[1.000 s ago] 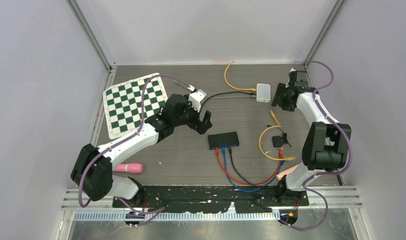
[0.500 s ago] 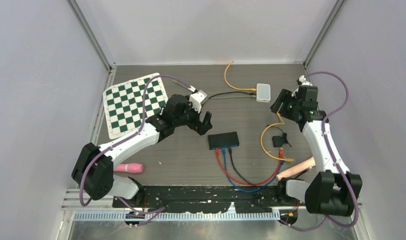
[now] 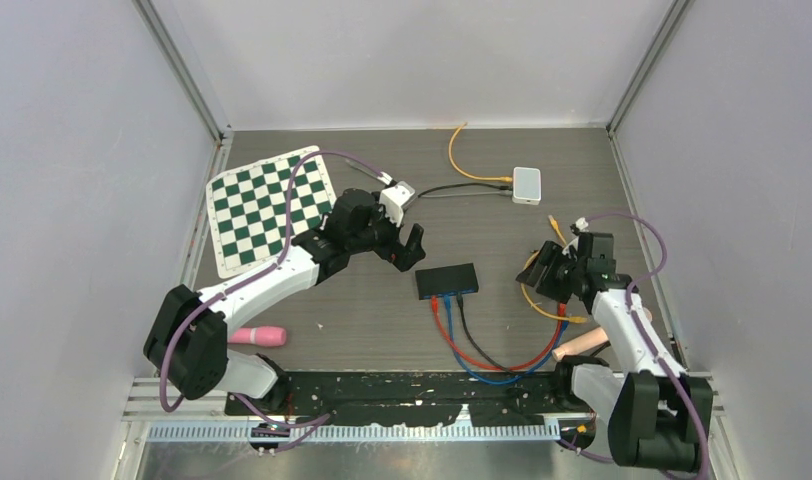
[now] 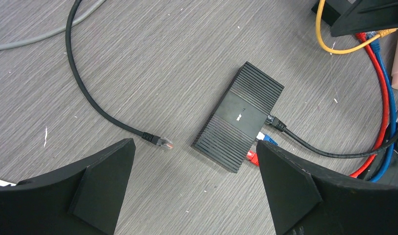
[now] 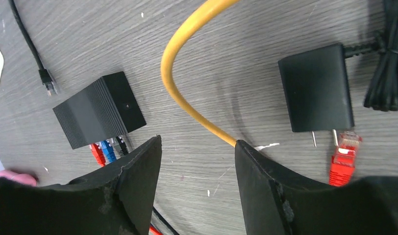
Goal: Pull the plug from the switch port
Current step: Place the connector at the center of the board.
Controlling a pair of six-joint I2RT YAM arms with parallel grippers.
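The black switch (image 3: 446,279) lies mid-table with a red plug (image 4: 252,156), a blue plug (image 4: 269,140) and a black plug (image 4: 278,125) in its near-side ports. In the right wrist view the switch (image 5: 99,108) is at the left with the same three plugs (image 5: 108,151). My left gripper (image 3: 410,245) hovers just left of the switch (image 4: 241,115), wide open (image 4: 194,143) and empty. My right gripper (image 3: 542,270) hangs to the right of the switch, open (image 5: 198,140) over the yellow cable, holding nothing.
A loose black cable end (image 4: 158,141) lies left of the switch. A yellow cable (image 5: 177,73), a black power adapter (image 5: 317,93) and a loose red plug (image 5: 345,156) lie under the right gripper. White box (image 3: 526,185), chessboard (image 3: 267,205), pink object (image 3: 257,336).
The right arm has swung from the back right by the white box toward the near side, down beside the switch over the yellow cable. The left arm has stayed still.
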